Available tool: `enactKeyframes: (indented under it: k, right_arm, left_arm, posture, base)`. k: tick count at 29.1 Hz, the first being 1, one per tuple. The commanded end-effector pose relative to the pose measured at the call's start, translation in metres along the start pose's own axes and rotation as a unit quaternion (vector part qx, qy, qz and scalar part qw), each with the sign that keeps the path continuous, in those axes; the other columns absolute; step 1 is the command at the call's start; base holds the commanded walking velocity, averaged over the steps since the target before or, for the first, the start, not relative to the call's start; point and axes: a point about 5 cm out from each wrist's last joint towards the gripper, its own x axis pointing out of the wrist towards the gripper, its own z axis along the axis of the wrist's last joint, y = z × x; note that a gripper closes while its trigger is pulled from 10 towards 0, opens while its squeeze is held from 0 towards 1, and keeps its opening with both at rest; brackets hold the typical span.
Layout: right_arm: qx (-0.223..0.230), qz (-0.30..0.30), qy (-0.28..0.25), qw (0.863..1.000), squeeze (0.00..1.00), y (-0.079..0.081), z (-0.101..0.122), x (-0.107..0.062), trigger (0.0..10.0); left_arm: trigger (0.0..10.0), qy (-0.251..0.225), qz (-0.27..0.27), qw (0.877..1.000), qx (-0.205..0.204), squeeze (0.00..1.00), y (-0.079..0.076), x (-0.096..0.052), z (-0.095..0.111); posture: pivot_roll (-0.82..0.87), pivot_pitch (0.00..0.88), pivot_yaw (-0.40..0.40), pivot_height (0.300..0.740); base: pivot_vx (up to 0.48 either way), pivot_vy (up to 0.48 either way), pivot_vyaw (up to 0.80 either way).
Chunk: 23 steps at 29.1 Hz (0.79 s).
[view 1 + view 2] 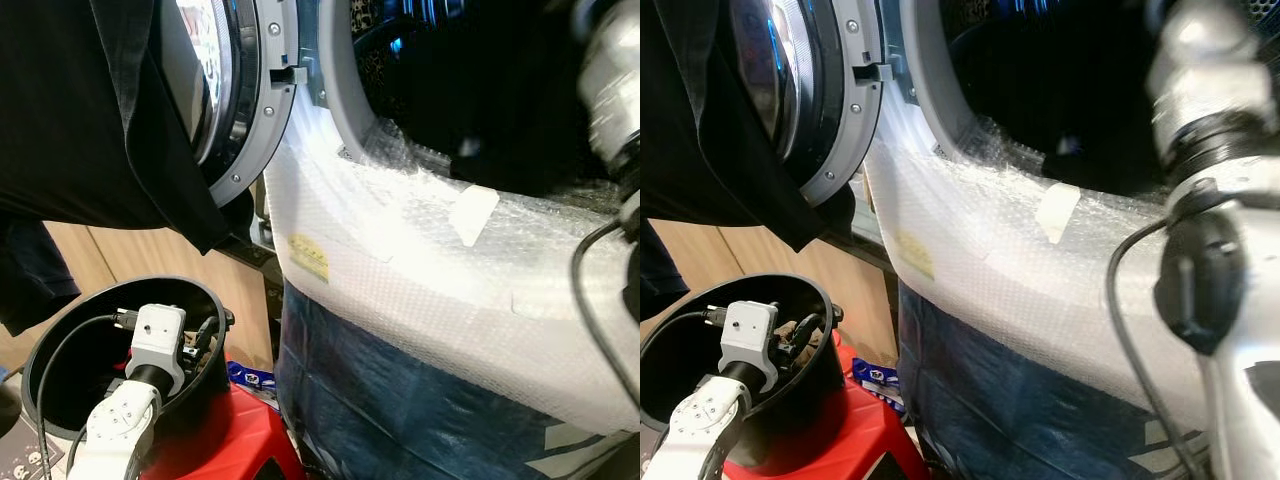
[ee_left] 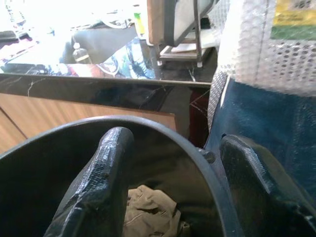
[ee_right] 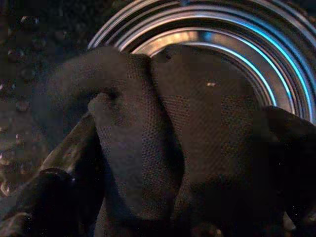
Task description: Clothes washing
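Washing machine (image 1: 420,300): the front is wrapped in bubble film, the door (image 1: 235,90) stands open beside the drum opening (image 1: 480,90).
Black garment on door (image 1: 90,120): it hangs over the open door, to the side of the drum opening, and is not yet loaded.
Black bucket (image 1: 60,340): it stands on a red stool (image 1: 235,440), below the door and beside the machine's front; a beige cloth (image 2: 148,215) lies at its bottom.
Dark cloth (image 3: 163,143): it is inside the drum (image 3: 256,44), between the fingers of the right tool (image 3: 163,197), which stands wide open.
Left tool (image 2: 182,187): its fingers stand wide, over the bucket's rim.
Advice: I judge the right tool should leave the cloth only when it is deep in the drum, so that nothing catches on the door seal; then pull straight back.
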Motion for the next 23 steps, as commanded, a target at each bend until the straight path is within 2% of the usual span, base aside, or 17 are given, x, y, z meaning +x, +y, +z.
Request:
enactKeyframes:
  k: [1, 2, 3, 5, 6, 8, 9, 10, 12, 13, 14, 16, 18, 21, 22, 23]
  right_arm:
    - [0.002, 0.023, 0.021, 1.0, 1.0, 0.008, -0.007, -0.001, 10.0]
    - [-0.021, 0.063, 0.065, 0.996, 1.0, 0.02, -0.031, -0.006, 10.0]
    - [-0.031, 0.075, 0.088, 0.993, 1.0, 0.025, -0.045, -0.01, 10.0]
    - [-0.039, 0.082, 0.112, 0.99, 1.0, 0.03, -0.061, -0.015, 10.0]
    - [-0.055, 0.104, 0.141, 0.983, 1.0, 0.037, -0.079, -0.022, 10.0]
    - [-0.069, 0.122, 0.157, 0.978, 1.0, 0.041, -0.089, -0.026, 10.0]
    - [-0.066, 0.12, 0.154, 0.978, 1.0, 0.041, -0.088, -0.025, 10.0]
    - [-0.049, 0.103, 0.131, 0.985, 1.0, 0.037, -0.073, -0.019, 10.0]
    - [-0.04, 0.097, 0.12, 0.987, 1.0, 0.036, -0.066, -0.017, 10.0]
    - [-0.016, 0.078, 0.079, 0.994, 1.0, 0.032, -0.044, -0.011, 10.0]
    - [0.01, 0.047, 0.017, 0.999, 1.0, 0.023, -0.011, -0.003, 10.0]
    - [0.019, 0.023, -0.024, 0.999, 1.0, 0.015, 0.013, 0.0, 10.0]
    - [0.024, 0.019, -0.03, 0.999, 1.0, 0.013, 0.018, 0.001, 10.0]
    - [0.033, 0.04, -0.006, 0.999, 1.0, 0.018, 0.009, 0.0, 10.0]
    - [0.014, 0.069, 0.051, 0.996, 0.0, 0.029, -0.017, -0.004, 10.0]
    - [0.006, 0.077, 0.07, 0.995, 0.0, 0.033, -0.027, -0.007, 10.0]
  left_arm:
    - [10.0, -0.004, -0.003, 1.0, 0.006, 0.0, -0.001, 0.0, 0.004]
    - [10.0, -0.004, -0.004, 1.0, 0.006, 0.0, -0.002, 0.001, 0.004]
    - [10.0, -0.004, -0.006, 1.0, 0.004, 0.0, -0.003, 0.002, 0.005]
    - [10.0, -0.004, -0.009, 1.0, 0.003, 0.0, -0.005, 0.003, 0.005]
    - [10.0, -0.004, -0.013, 1.0, 0.004, 0.0, -0.007, 0.003, 0.005]
    - [10.0, -0.003, -0.016, 1.0, 0.003, 0.0, -0.009, 0.003, 0.005]
    - [10.0, -0.003, -0.018, 1.0, 0.002, 0.0, -0.01, 0.003, 0.005]
    - [10.0, -0.004, -0.02, 1.0, 0.003, 0.0, -0.01, 0.004, 0.006]
    - [10.0, -0.005, -0.021, 1.0, 0.003, 0.0, -0.01, 0.005, 0.006]
    - [10.0, -0.007, -0.02, 1.0, 0.005, 0.0, -0.009, 0.006, 0.008]
    - [10.0, -0.009, -0.019, 1.0, 0.006, 0.0, -0.007, 0.006, 0.009]
    - [10.0, -0.01, -0.019, 1.0, 0.008, 0.0, -0.006, 0.006, 0.01]
    - [10.0, -0.009, -0.018, 1.0, 0.009, 0.0, -0.005, 0.006, 0.009]
    - [10.0, -0.008, -0.019, 1.0, 0.01, 0.0, -0.006, 0.005, 0.009]
    - [10.0, -0.008, -0.023, 1.0, 0.01, 0.0, -0.008, 0.005, 0.009]
    - [10.0, -0.007, -0.025, 1.0, 0.01, 0.0, -0.009, 0.005, 0.01]
  posture:
    - [0.2, 0.0, 0.046, 0.74]
    - [0.2, 0.0, 0.046, 0.74]
    - [0.19, 0.0, 0.043, 0.74]
    - [0.19, 0.0, 0.043, 0.74]
    - [0.19, 0.0, 0.047, 0.74]
    - [0.2, 0.0, 0.05, 0.74]
    - [0.2, 0.0, 0.05, 0.74]
    - [0.2, 0.0, 0.051, 0.74]
    - [0.2, 0.0, 0.053, 0.74]
    - [0.2, 0.0, 0.054, 0.74]
    - [0.2, 0.0, 0.06, 0.74]
    - [0.2, 0.0, 0.059, 0.74]
    - [0.2, 0.0, 0.057, 0.74]
    - [0.2, 0.0, 0.059, 0.74]
    - [0.2, 0.0, 0.068, 0.74]
    - [0.2, 0.0, 0.068, 0.74]
  base:
    - [0.0, 0.0, 0.0]
    - [0.0, 0.0, 0.0]
    - [0.0, 0.0, 0.0]
    - [0.0, 0.0, 0.0]
    - [0.0, 0.0, 0.0]
    - [0.0, 0.0, 0.0]
    - [0.0, 0.0, 0.0]
    - [0.0, 0.0, 0.0]
    - [0.0, 0.0, 0.0]
    - [0.0, 0.0, 0.0]
    - [0.0, 0.0, 0.0]
    - [0.0, 0.0, 0.0]
    - [0.0, 0.0, 0.0]
    - [0.0, 0.0, 0.0]
    - [0.0, 0.0, 0.0]
    - [0.0, 0.0, 0.0]
